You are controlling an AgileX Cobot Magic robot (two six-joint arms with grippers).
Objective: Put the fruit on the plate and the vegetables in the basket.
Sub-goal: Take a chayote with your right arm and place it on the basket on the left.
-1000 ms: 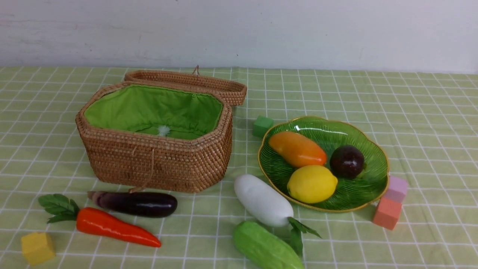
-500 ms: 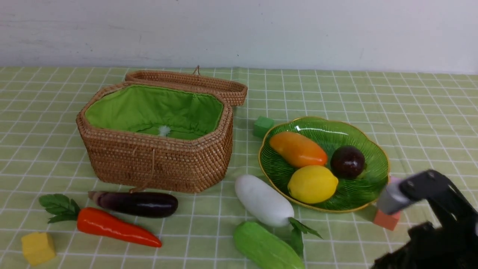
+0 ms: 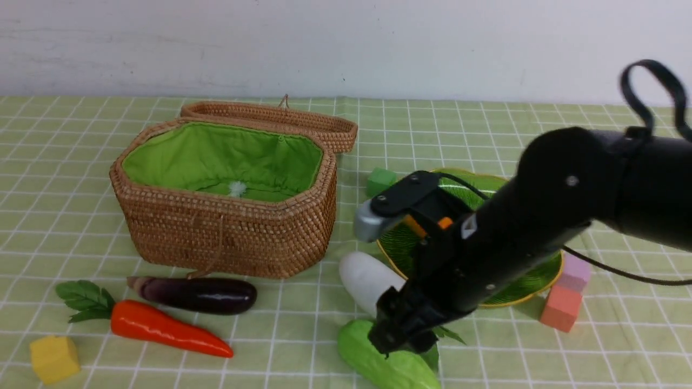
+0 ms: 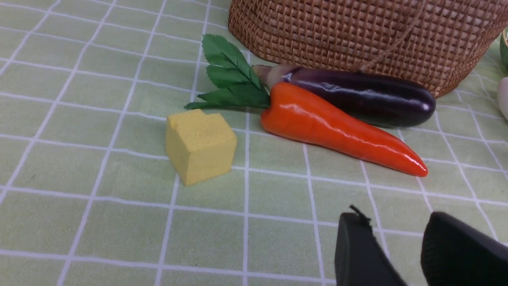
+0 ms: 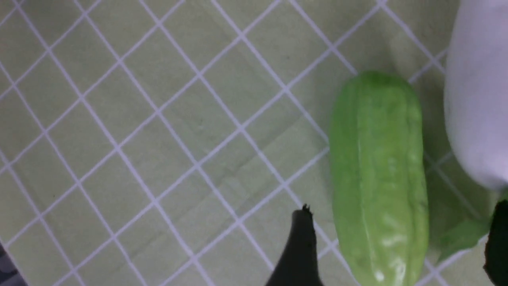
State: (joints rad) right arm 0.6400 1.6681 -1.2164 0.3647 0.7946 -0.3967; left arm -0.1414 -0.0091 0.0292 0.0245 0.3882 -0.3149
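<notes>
cucumber (image 3: 386, 362), light green, lies on the checked cloth (image 3: 621, 162) at the near edge of the front view, outside the basket. the right gripper (image 3: 403, 335) hangs over its far end with jaws spread wide. in the right wrist view the cucumber (image 5: 379, 174) sits between the two dark fingertips (image 5: 303, 222); nothing is pinched, and whether either tip touches it cannot be told. the white radish (image 3: 365, 278) lies just beside the cucumber, its leaves toward the gripper.

behind the radish is the green plate (image 3: 540, 283). the right arm (image 3: 567, 200) crosses in front of it and hides most of what lies on it.

the basket (image 3: 227, 237) stands to the left, its lid (image 3: 270, 121) folded back and the green lining showing. before it lie the eggplant (image 3: 197, 294) and, nearer, the carrot (image 3: 162, 327), side by side on the cloth, the eggplant close to the basket wall.

the left gripper (image 4: 397, 222) is low over bare cloth near the carrot's tip, fingers parted, holding nothing.

a yellow cube (image 3: 53, 357) sits near the carrot leaves, a green cube (image 3: 380, 181) behind the plate, and a pink cube (image 3: 576, 273) and salmon cube (image 3: 559, 308) at the plate's right.
</notes>
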